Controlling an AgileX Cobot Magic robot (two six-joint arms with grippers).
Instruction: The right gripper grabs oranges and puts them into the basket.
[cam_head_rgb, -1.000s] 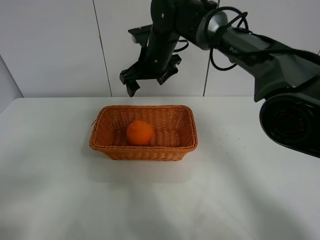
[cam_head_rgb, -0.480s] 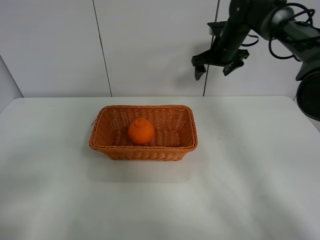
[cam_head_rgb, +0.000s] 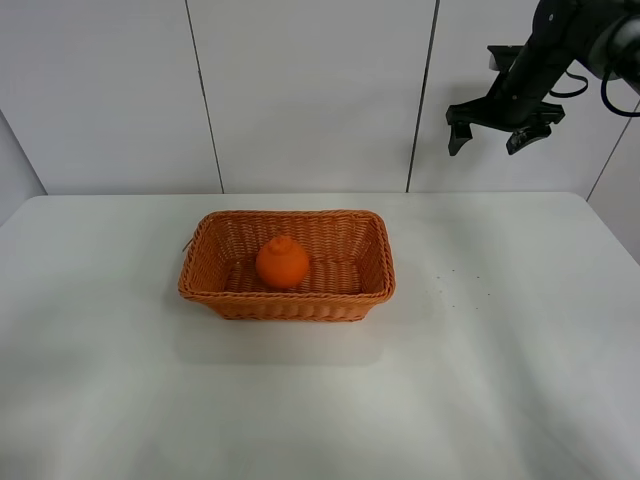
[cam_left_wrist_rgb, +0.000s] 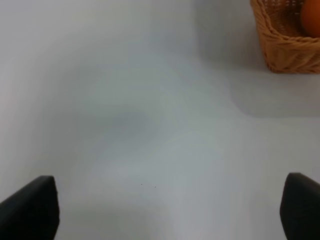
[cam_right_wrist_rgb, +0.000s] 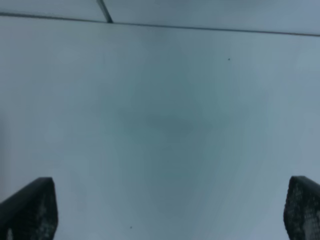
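The orange (cam_head_rgb: 281, 263), bright with a knobbed top, lies inside the woven wicker basket (cam_head_rgb: 215, 290) at the middle of the white table. My right gripper (cam_head_rgb: 488, 137) is open and empty, high in the air at the back right, far from the basket. In the right wrist view its two fingertips (cam_right_wrist_rgb: 30, 210) show wide apart over bare table. My left gripper (cam_left_wrist_rgb: 165, 210) is open and empty over bare table; the basket's corner (cam_left_wrist_rgb: 280, 47) and a bit of the orange (cam_left_wrist_rgb: 312, 17) show in its view. The left arm is out of the exterior high view.
The white table (cam_head_rgb: 500, 380) runs to a white panelled wall (cam_head_rgb: 300, 90) at the back. A few small dark specks (cam_head_rgb: 455, 285) lie on the table right of the basket.
My right arm has swung from above the basket to the far upper right, open and empty. The orange has settled in the basket with its knob up.
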